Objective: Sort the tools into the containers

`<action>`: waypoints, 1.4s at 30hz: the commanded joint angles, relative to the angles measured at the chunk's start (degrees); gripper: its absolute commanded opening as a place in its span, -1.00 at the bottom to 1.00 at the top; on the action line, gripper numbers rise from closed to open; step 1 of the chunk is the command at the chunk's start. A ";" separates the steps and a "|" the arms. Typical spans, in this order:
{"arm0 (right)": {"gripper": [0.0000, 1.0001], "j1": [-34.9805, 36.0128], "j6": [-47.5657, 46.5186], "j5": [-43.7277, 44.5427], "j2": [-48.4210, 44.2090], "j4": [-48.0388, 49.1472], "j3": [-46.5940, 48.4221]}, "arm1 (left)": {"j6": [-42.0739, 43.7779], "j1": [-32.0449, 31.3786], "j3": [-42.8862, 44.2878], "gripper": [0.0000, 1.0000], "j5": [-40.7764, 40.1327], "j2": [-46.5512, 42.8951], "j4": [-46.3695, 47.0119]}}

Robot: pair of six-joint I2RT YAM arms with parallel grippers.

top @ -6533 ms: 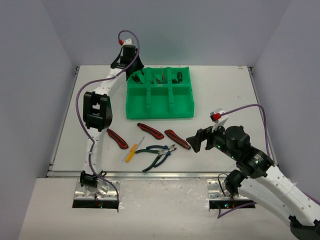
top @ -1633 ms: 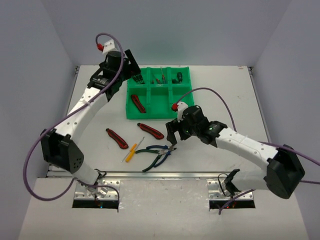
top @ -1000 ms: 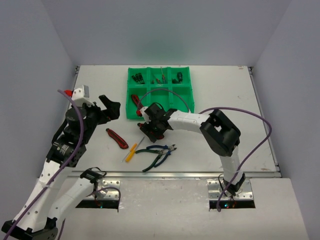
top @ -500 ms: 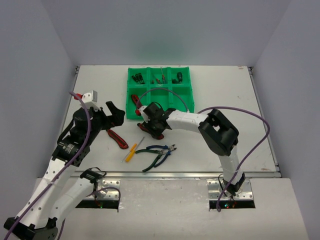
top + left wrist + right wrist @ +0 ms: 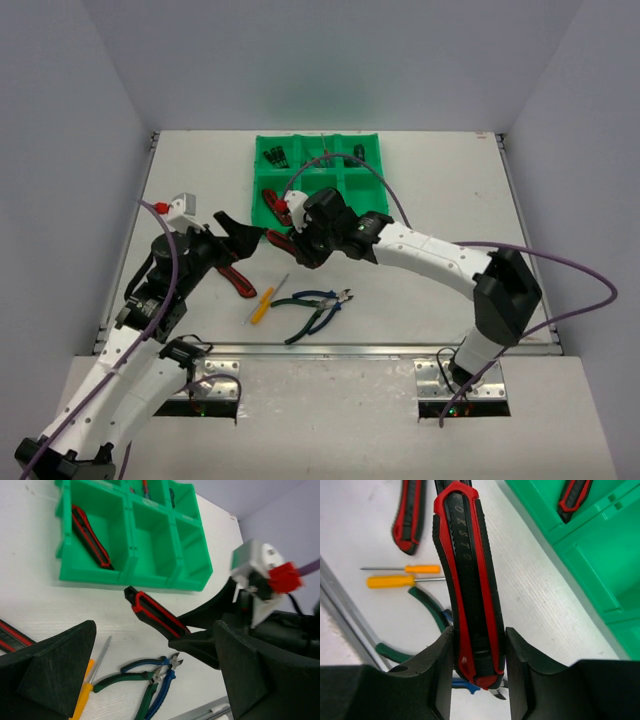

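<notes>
My right gripper (image 5: 479, 650) is shut on a red-and-black utility knife (image 5: 470, 575), which hangs just above the table in front of the green tray (image 5: 372, 218). In the top view the held knife (image 5: 281, 240) points left, out of the right gripper (image 5: 300, 246). A second knife (image 5: 90, 530) lies in the tray's near-left compartment. A third knife (image 5: 237, 280) lies on the table under my left gripper (image 5: 243, 236), which is open and empty. Small screwdrivers (image 5: 322, 157) sit in the tray's back row. A yellow screwdriver (image 5: 261, 306) and blue and green pliers (image 5: 315, 305) lie near the front.
The tray's near middle and near right compartments (image 5: 155, 540) hold nothing. A thin orange-handled screwdriver (image 5: 422, 569) lies beside the yellow one (image 5: 390, 581). The table's metal front edge (image 5: 330, 349) runs close in front of the pliers. The two grippers are close together.
My right gripper has shut on the knife and raised it off the table. The left arm has swung back toward me, over the knife lying on the table.
</notes>
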 commanded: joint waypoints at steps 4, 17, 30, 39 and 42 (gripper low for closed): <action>-0.98 0.12 9.53 -7.77 -12.38 12.35 -8.45 | -13.40 -0.37 -10.74 1.00 16.51 4.49 28.61; -0.96 0.54 13.21 -11.19 -20.55 17.87 -11.80 | -19.67 -6.65 -11.59 -0.60 18.62 17.14 46.37; 0.98 -1.97 15.46 9.43 -28.52 10.02 -16.52 | -3.28 -2.17 11.59 -1.00 -14.93 35.36 15.90; 0.98 -3.54 13.06 12.01 -39.18 5.75 -23.14 | 2.95 4.47 32.90 -1.00 -12.23 59.28 12.51; 0.98 -3.88 12.31 12.75 -41.57 5.35 -24.78 | 3.51 4.57 41.01 -1.00 -10.67 67.08 8.08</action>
